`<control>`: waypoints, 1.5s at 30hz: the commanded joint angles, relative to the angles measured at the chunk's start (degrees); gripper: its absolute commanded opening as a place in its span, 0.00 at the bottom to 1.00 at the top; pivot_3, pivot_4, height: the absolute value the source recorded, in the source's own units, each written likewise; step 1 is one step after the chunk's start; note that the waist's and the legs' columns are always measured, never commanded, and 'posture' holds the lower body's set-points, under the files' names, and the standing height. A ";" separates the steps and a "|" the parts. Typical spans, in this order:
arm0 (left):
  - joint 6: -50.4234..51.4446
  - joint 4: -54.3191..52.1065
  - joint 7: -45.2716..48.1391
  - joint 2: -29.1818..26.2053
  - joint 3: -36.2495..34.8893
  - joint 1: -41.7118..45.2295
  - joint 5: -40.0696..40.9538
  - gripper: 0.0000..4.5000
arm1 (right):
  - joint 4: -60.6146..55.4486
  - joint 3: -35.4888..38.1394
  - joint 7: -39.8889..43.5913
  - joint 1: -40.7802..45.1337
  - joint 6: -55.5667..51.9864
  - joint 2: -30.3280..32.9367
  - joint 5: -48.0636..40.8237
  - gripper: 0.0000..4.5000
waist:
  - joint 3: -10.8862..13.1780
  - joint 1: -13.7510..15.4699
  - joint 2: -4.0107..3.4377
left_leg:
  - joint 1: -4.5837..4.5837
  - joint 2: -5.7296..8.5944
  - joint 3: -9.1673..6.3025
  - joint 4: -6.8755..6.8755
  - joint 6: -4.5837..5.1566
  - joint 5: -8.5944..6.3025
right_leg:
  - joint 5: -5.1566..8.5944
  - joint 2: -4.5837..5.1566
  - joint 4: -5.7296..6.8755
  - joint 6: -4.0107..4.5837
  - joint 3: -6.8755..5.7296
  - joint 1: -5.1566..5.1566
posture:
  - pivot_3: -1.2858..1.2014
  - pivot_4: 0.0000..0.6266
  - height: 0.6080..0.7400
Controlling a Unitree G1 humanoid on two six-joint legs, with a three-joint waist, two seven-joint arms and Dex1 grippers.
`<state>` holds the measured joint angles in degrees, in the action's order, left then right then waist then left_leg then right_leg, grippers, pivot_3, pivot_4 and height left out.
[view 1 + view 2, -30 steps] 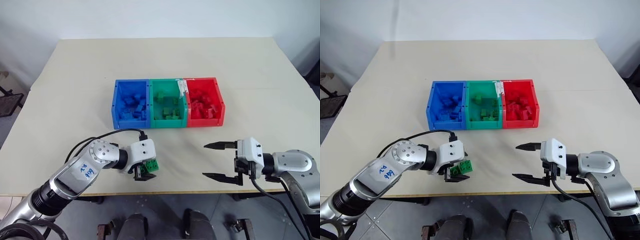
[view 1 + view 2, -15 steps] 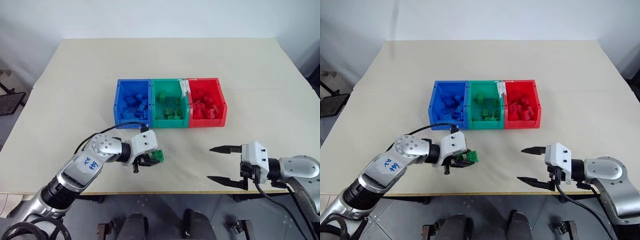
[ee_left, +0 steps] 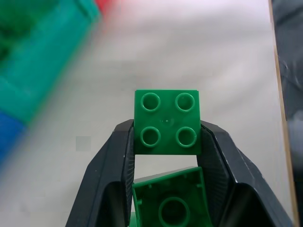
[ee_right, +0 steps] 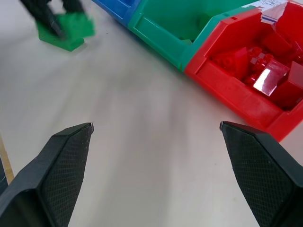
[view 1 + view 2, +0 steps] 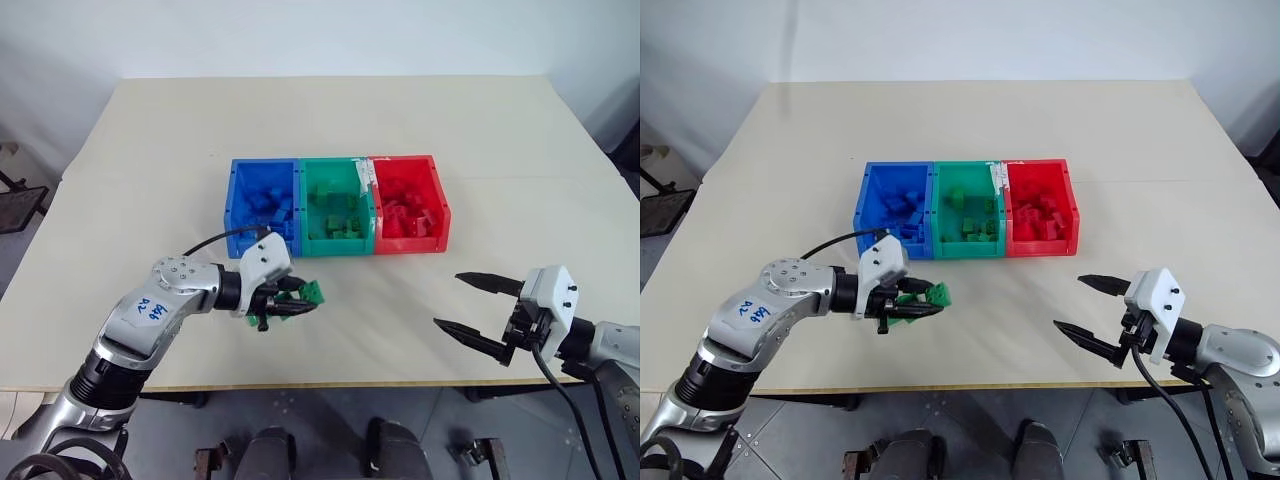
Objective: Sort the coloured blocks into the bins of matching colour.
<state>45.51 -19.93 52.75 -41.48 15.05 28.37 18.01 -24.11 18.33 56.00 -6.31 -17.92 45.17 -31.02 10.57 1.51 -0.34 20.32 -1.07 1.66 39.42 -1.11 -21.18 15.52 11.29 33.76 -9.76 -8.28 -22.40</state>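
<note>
Pinching a green block (image 3: pixel 165 124) between its jaws, my left gripper (image 5: pixel 290 303) hangs over the bench (image 5: pixel 150 170) just in front of the bins (image 5: pixel 336 204). My right gripper (image 5: pixel 478 312) sits well apart, jaws spread wide, holding nothing.

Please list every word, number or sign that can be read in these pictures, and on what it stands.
Blue handwriting on the left arm's silver shell: a few characters, too unclear to read.
White label with marks on the rim between the green bin and the red bin: too small to read.
No other text.
</note>
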 commanded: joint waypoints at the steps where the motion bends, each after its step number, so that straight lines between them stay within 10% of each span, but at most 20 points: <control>1: -2.11 -2.08 1.79 -2.31 4.89 0.11 -3.65 0.33 | -1.79 0.54 0.38 -0.82 1.12 -0.30 -0.63 1.00 | 0.00 0.19 0.00 | 0.00 0.01 0.00 0.00 0.00 0.00 | 0.00 0.01 -0.01 0.00 0.00 0.00 | 0.52 0.24 1.00; 7: 0.02 -2.40 1.62 -2.69 8.72 1.11 -6.18 0.33 | -2.13 -0.58 1.15 -0.89 1.23 0.09 -0.51 1.00 | -0.01 0.17 0.00 | 0.01 0.01 0.02 0.03 0.04 -0.02 | 0.00 0.00 -0.01 0.00 0.02 0.01 | 0.52 0.24 1.00; 17: 1.73 -4.06 2.85 -3.55 11.48 4.95 -8.81 0.99 | -2.94 -1.36 1.37 -0.98 0.27 1.20 -0.14 1.00 | 0.00 0.24 0.01 | 0.03 0.01 0.03 0.13 0.05 -0.03 | 0.00 0.00 0.01 0.00 0.05 0.02 | 0.52 0.24 1.00; 24: 0.51 -2.66 3.41 -2.20 14.44 7.74 -11.26 0.99 | -3.56 -1.73 1.76 -0.86 0.18 2.30 0.26 1.00 | 0.00 0.17 0.01 | 0.05 0.01 0.05 0.15 0.08 -0.05 | 0.00 0.00 0.01 0.00 0.06 0.00 | 0.52 0.24 1.00; 35: -2.91 -2.77 5.63 -2.12 14.84 7.48 -13.42 0.33 | -4.87 -0.24 1.73 -2.12 0.29 2.75 0.15 1.00 | 0.00 0.23 0.01 | 0.05 0.01 0.05 0.16 0.09 -0.05 | 0.00 0.01 0.01 0.00 0.07 0.00 | 0.52 0.24 1.00; 45: -3.62 3.19 0.11 7.31 4.16 9.77 -9.13 0.33 | -5.42 3.43 1.08 -3.66 2.68 0.25 -1.86 1.00 | 0.01 0.67 0.04 | 0.10 0.01 0.05 0.29 0.12 -0.07 | 0.00 0.01 0.03 0.00 0.07 0.02 | 0.52 0.24 1.00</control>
<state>42.98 -16.90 54.78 -35.67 22.49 36.46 7.54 -27.87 19.08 58.33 -9.95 -15.89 46.43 -31.06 10.58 2.19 -0.30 20.43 -1.05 1.71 39.75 -0.99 -21.25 15.51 11.29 33.80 -9.77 -8.21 -22.39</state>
